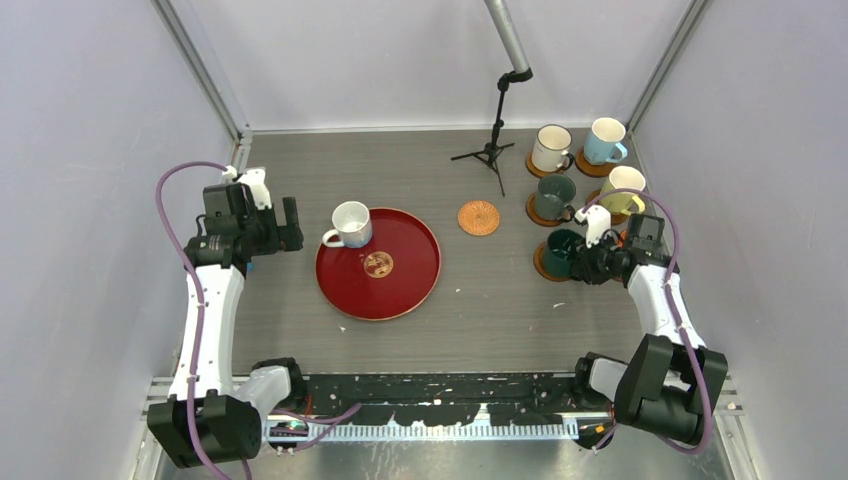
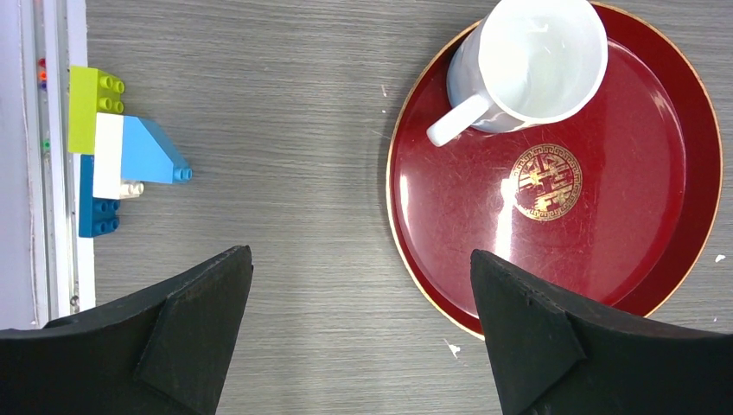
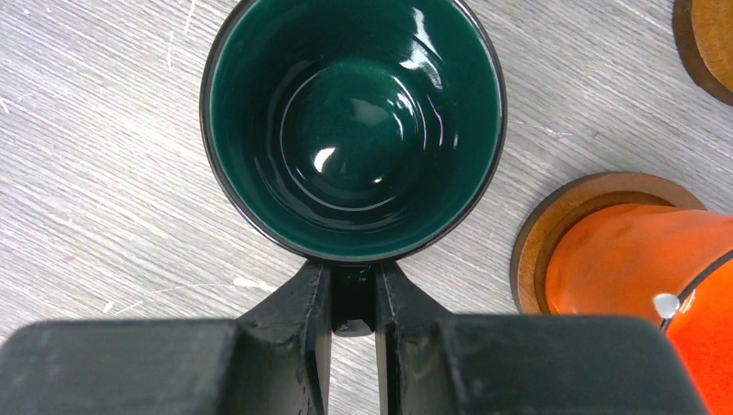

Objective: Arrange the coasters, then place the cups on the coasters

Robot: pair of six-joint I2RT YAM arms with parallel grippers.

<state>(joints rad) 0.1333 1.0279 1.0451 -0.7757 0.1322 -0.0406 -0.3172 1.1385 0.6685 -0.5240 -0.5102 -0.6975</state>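
Note:
My right gripper (image 3: 353,298) is shut on the handle of the dark teal cup (image 3: 354,130). In the top view that cup (image 1: 562,250) is above a wooden coaster (image 1: 542,263) whose edge shows at its left; whether it rests on it I cannot tell. Beside it an orange cup (image 3: 635,259) stands on a coaster (image 3: 553,233). Cream (image 1: 551,148), light blue (image 1: 605,140), grey-green (image 1: 555,196) and pale yellow (image 1: 622,190) cups stand on coasters behind. A woven coaster (image 1: 478,217) lies bare. The white cup (image 2: 536,65) stands on the red tray (image 2: 622,225). My left gripper (image 2: 363,259) is open over the table, left of the tray.
A small black tripod stand (image 1: 493,150) stands at the back, near the cream cup. Coloured toy bricks (image 2: 112,147) lie by the left wall. Another coaster's edge (image 3: 704,43) shows at the top right of the right wrist view.

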